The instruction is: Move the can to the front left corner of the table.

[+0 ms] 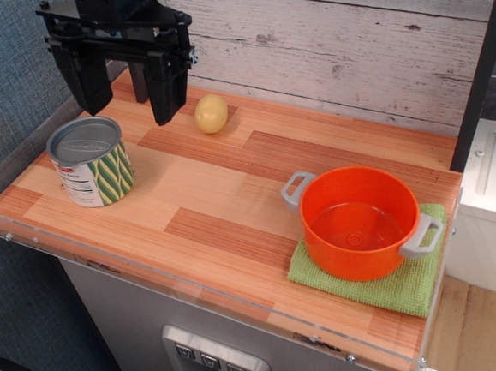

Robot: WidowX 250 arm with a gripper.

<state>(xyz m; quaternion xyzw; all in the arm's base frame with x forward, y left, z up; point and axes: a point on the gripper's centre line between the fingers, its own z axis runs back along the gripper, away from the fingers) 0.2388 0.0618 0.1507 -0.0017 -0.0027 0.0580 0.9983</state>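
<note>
The can [90, 161] stands upright near the front left corner of the wood-plank table [224, 213]. It has a grey ridged lid and a white label with green-and-yellow stripes. My black gripper [128, 105] hangs open and empty above and just behind the can, its two fingers spread wide, one over the can's left rear and one to its right rear. It does not touch the can.
A yellow potato [211, 113] lies at the back, right of the gripper. An orange two-handled pot [360, 220] sits on a green cloth [402, 287] at the front right. A plank wall runs behind, and a clear acrylic edge [29, 241] lines the front and right.
</note>
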